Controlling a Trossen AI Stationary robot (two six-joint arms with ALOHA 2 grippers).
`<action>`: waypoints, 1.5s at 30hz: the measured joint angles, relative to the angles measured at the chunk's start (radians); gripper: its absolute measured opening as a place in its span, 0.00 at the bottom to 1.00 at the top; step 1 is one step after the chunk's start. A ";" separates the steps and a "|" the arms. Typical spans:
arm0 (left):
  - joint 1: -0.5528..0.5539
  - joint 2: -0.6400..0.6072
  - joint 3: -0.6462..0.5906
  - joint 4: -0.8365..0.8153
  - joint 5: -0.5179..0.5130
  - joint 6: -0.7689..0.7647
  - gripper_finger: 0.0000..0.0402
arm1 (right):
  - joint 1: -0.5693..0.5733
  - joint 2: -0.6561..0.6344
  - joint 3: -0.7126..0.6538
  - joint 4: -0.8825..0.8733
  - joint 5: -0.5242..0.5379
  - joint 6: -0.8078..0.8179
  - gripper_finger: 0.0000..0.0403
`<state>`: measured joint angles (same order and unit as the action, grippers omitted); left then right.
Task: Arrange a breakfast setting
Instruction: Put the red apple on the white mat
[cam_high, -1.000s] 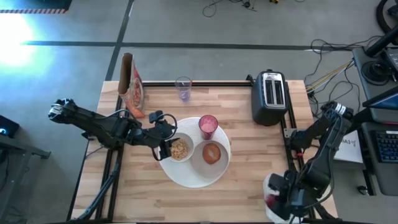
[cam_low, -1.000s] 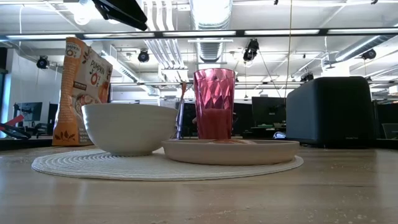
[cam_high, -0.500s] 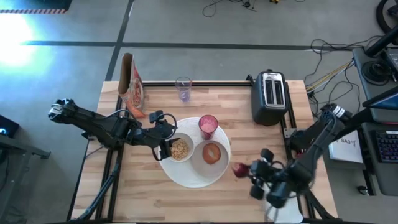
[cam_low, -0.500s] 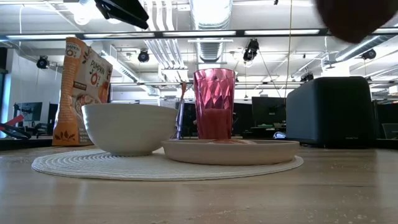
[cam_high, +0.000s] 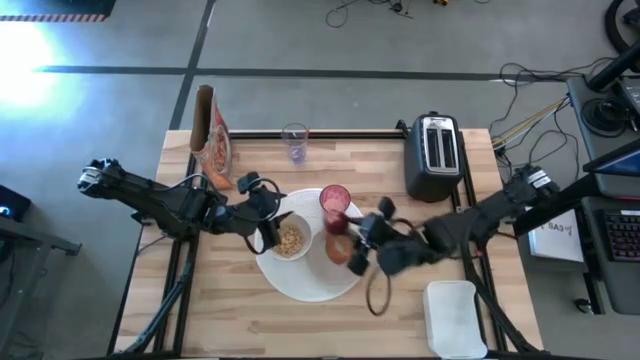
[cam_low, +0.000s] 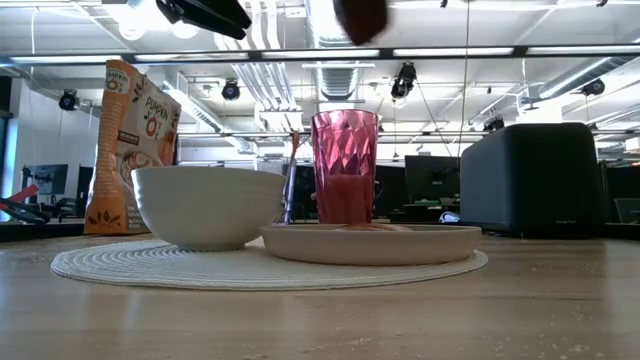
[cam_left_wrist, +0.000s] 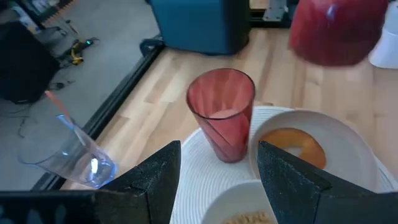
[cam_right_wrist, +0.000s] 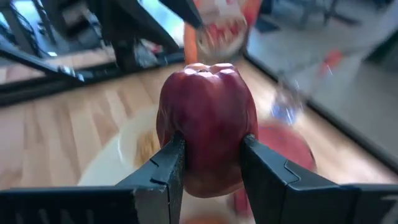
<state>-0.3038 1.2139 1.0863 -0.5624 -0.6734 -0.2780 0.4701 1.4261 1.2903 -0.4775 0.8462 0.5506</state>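
The right claw (cam_high: 356, 248), clamped on the dark-red fruit (cam_right_wrist: 207, 130), has swung left from the desk's near right corner, uncovering the white tray (cam_high: 455, 318), and now hangs over the plate (cam_high: 310, 285).

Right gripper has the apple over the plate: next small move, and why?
Probably carry it further left, still held up, toward the left gripper. The right gripper is shut on the dark-red apple, held high above the setting in the low view, near the pink tumbler and the bread. The left gripper waits open by the bowl.
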 joint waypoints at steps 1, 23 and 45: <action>0.000 0.000 0.000 0.002 -0.015 0.000 0.48 | -0.025 0.011 0.000 0.073 -0.020 -0.071 0.30; 0.000 -0.006 0.000 -0.011 -0.158 -0.023 0.48 | -0.273 0.338 -0.002 0.731 0.071 -0.328 0.29; 0.000 -0.006 0.000 -0.041 -0.183 -0.023 0.48 | -0.259 0.409 -0.003 0.878 0.094 -0.545 0.29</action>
<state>-0.3042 1.2079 1.0863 -0.6033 -0.8568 -0.3012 0.2108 1.8352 1.2874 0.4009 0.9400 0.0053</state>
